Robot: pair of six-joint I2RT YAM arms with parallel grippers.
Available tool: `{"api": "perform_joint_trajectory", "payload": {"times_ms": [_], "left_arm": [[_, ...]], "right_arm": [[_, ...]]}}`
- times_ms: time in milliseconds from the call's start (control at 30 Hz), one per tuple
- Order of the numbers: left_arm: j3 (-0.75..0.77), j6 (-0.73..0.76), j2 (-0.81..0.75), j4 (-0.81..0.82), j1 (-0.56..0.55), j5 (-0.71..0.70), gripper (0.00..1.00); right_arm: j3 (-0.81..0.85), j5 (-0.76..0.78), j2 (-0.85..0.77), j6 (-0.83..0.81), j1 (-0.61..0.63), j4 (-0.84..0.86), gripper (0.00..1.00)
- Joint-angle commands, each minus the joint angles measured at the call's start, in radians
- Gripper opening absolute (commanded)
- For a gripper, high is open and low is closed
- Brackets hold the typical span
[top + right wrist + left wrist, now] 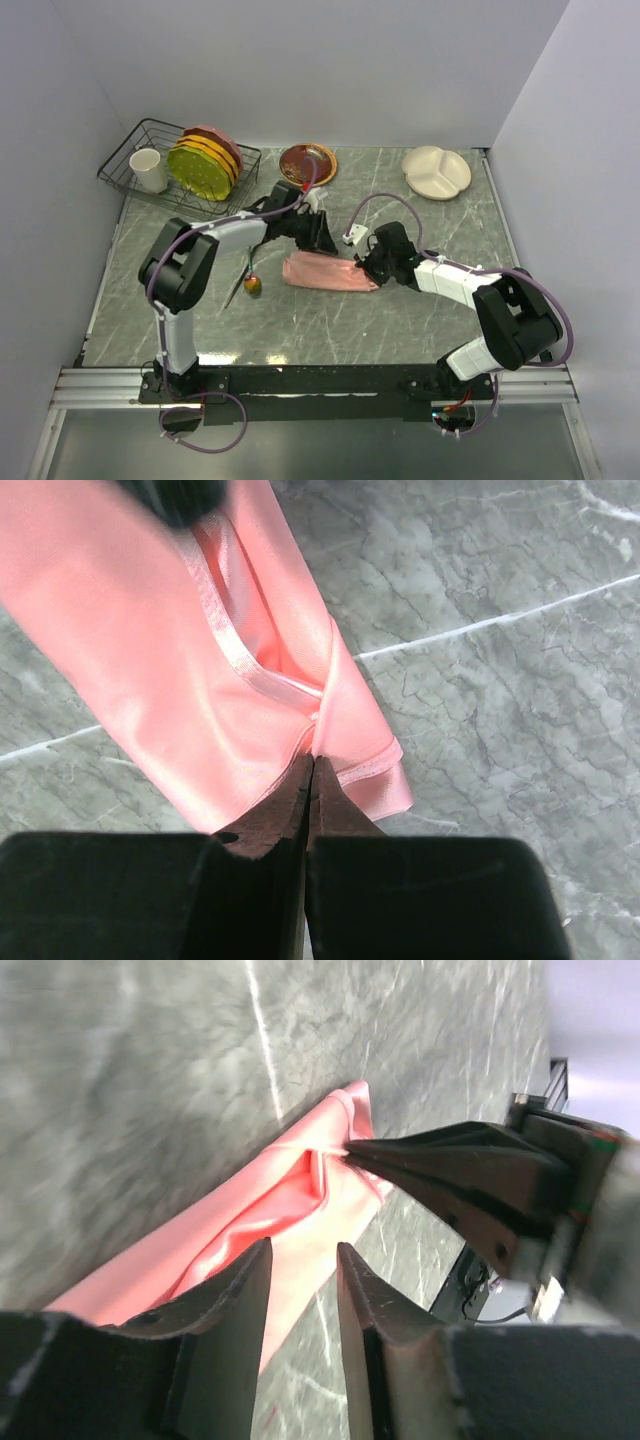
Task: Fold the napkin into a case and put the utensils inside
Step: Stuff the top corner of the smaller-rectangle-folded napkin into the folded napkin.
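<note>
Closest to the overhead lens runs the mounting rail (110, 385). Beyond it, mid-table, the napkin (325, 272) lies folded into a narrow pink strip, with the left gripper (318, 235) at its far side and the right gripper (368, 268) at its right end. Off its left end, not touching it, the utensils (250, 285) lie on the stone table (300, 325), though I cannot separate fork from spoon there. From the left wrist, I see my left jaws standing a little apart above the cloth with nothing between them, while the other arm's pointed fingers pinch a raised fold. From the right wrist, those fingers are pressed together on a hemmed edge beside what looks like a pocket mouth. I judge the folding nearly finished, with the case held open at one end. The next move calls for the left arm to move down and pinch the cloth beside the right gripper. How deep the pocket goes is hidden, and the top of this last view is blurred.
</note>
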Motion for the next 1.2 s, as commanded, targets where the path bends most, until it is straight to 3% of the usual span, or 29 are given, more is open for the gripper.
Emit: {"api": "perform_joint_trajectory", "payload": {"times_ms": [0, 133, 533, 967, 1167], "left_arm": [[-0.083, -0.001, -0.103, 0.080, 0.027, 0.046, 0.33], [-0.139, -0.047, -0.118, 0.132, -0.005, 0.114, 0.24], [-0.002, -0.137, 0.107, 0.166, -0.074, 0.076, 0.06], [0.104, -0.233, 0.253, 0.241, -0.094, 0.073, 0.04], [0.097, -0.251, 0.262, 0.240, -0.075, 0.070, 0.05]], "right_arm": [[0.041, 0.018, 0.005, 0.011, -0.004, 0.009, 0.00], [0.050, 0.021, 0.002, 0.027, -0.009, 0.010, 0.00], [0.087, 0.012, 0.005, 0.057, -0.016, 0.009, 0.00], [0.082, -0.038, 0.016, 0.028, -0.016, -0.034, 0.00], [0.097, 0.027, 0.071, 0.002, -0.015, -0.057, 0.00]]}}
